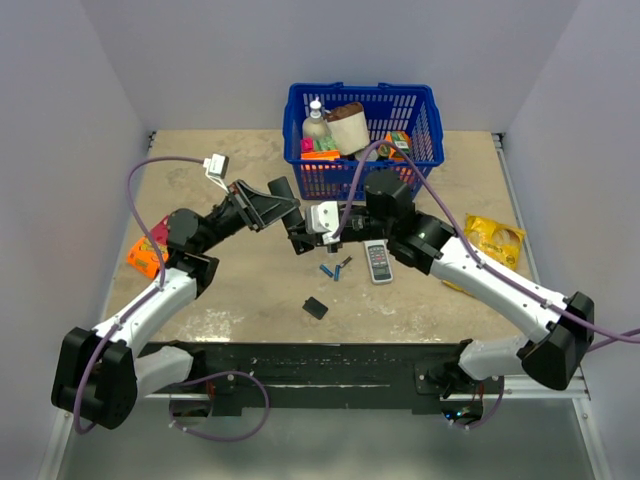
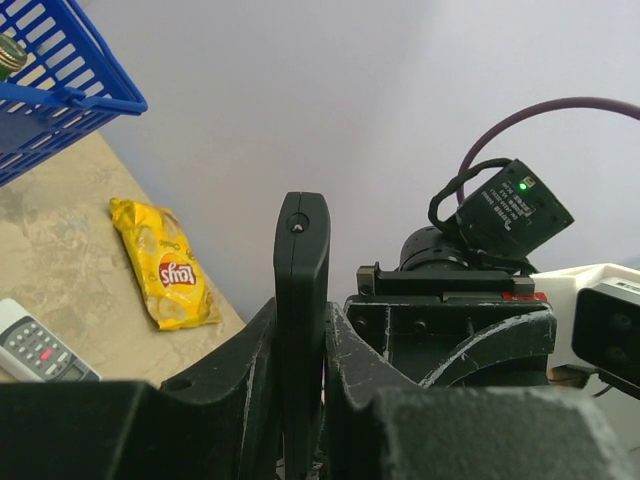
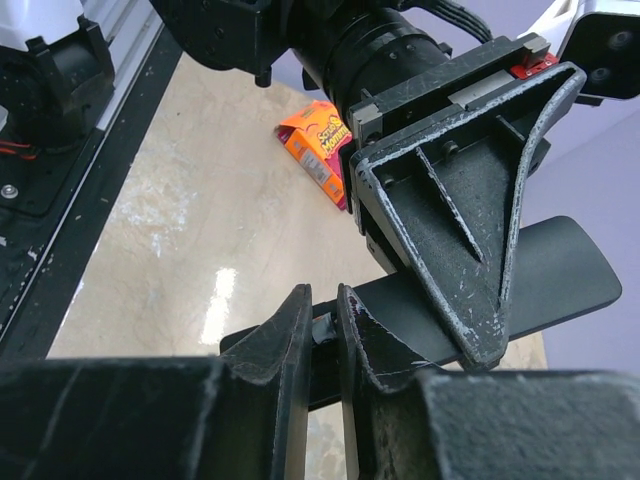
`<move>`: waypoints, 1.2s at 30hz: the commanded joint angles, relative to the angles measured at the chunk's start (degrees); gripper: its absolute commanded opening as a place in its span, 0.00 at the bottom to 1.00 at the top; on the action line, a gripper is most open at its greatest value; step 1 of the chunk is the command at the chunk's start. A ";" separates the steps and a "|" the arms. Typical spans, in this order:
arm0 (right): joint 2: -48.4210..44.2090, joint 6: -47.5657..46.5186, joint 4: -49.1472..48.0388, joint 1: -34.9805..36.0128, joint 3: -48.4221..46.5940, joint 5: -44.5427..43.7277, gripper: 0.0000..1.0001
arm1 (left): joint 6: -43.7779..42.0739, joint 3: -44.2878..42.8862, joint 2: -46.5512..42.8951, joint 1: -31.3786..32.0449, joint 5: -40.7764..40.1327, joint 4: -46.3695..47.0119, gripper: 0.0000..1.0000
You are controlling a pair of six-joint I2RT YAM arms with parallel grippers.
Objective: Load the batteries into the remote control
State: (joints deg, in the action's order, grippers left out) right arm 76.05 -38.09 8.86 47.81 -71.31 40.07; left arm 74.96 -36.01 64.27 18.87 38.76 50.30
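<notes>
My left gripper [image 1: 288,213] is shut on the long black remote control [image 1: 281,188] and holds it above the table, gripped on its edges around the middle [image 2: 301,262]. My right gripper [image 1: 309,238] is at the remote's near end. In the right wrist view its jaws [image 3: 322,312] are nearly closed on a small grey-blue battery end [image 3: 323,327], pressed against the remote [image 3: 560,272]. Two blue batteries [image 1: 328,270] lie on the table below. The small black back cover [image 1: 315,307] lies nearer the front.
A white-grey remote [image 1: 377,262] lies right of the loose batteries. A blue basket [image 1: 420,112] of items stands at the back. A yellow chips bag [image 1: 493,238] is at the right and an orange packet [image 1: 147,256] at the left.
</notes>
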 commanded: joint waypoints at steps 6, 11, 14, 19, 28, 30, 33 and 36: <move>0.50 2.58 6.17 0.26 6.09 0.27 0.17 | 7.13 -2.05 -3.54 0.02 -6.51 14.12 0.00; 0.24 3.63 3.71 -0.18 8.55 -1.75 0.17 | 7.57 -2.31 -4.24 0.02 -6.24 14.91 0.00; 0.50 5.04 1.69 -0.88 10.22 -1.84 0.17 | 8.45 -2.58 -4.07 0.02 -5.63 16.74 0.00; 2.25 7.58 -0.69 -1.49 11.54 -2.81 0.17 | 10.82 -3.36 -3.01 0.02 -4.31 20.35 0.00; 3.23 8.55 -5.78 -2.02 14.35 -6.06 0.19 | 11.70 -4.42 -3.27 0.02 -3.61 20.71 0.00; 3.49 8.99 -6.57 -2.02 14.88 -7.29 0.19 | 12.23 -4.42 -3.36 0.02 -3.69 21.06 0.00; 3.84 9.26 -7.28 -2.11 15.14 -8.51 0.20 | 12.49 -4.51 -3.62 -0.06 -3.87 21.06 0.00; 3.84 9.78 -7.98 -2.37 15.32 -8.79 0.22 | 11.71 -4.68 -3.80 -0.15 -3.52 20.54 0.00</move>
State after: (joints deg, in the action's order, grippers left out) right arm 74.89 -31.42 -13.06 47.18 -60.55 38.63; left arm 78.96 -35.75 64.07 18.26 37.10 54.78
